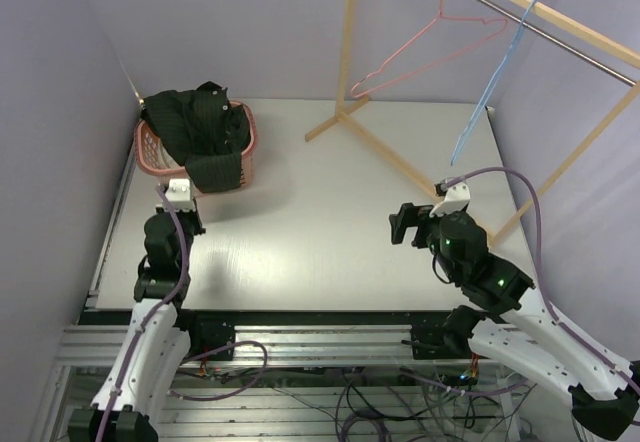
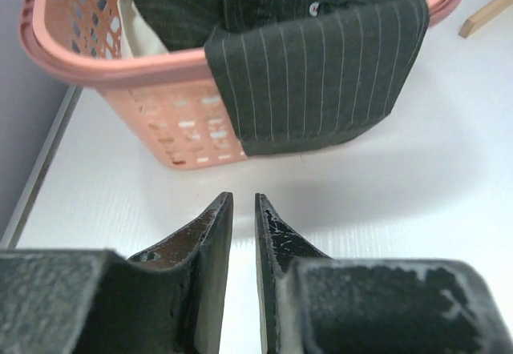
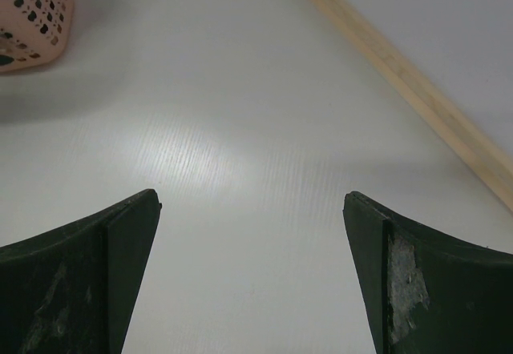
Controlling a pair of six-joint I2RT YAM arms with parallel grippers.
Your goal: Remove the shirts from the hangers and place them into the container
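The salmon container (image 1: 148, 152) stands at the table's far left, and its rim (image 2: 96, 64) fills the top of the left wrist view. A dark pinstriped shirt (image 1: 205, 127) lies in it, with a fold (image 2: 321, 74) hanging over the front wall. Pale cloth (image 2: 141, 34) shows inside behind the lattice. The pink hanger (image 1: 430, 47) and the blue hanger (image 1: 492, 87) hang bare on the rack. My left gripper (image 2: 244, 199) is just in front of the container, well above the table, open by a narrow slit with nothing in it. My right gripper (image 1: 403, 227) (image 3: 252, 198) is wide open and holds nothing, over the table's middle right.
A wooden rack with a metal rail (image 1: 540, 22) stands at the back right. Its foot beams (image 1: 385, 152) (image 3: 417, 90) run across the table beyond my right gripper. Purple walls close in both sides.
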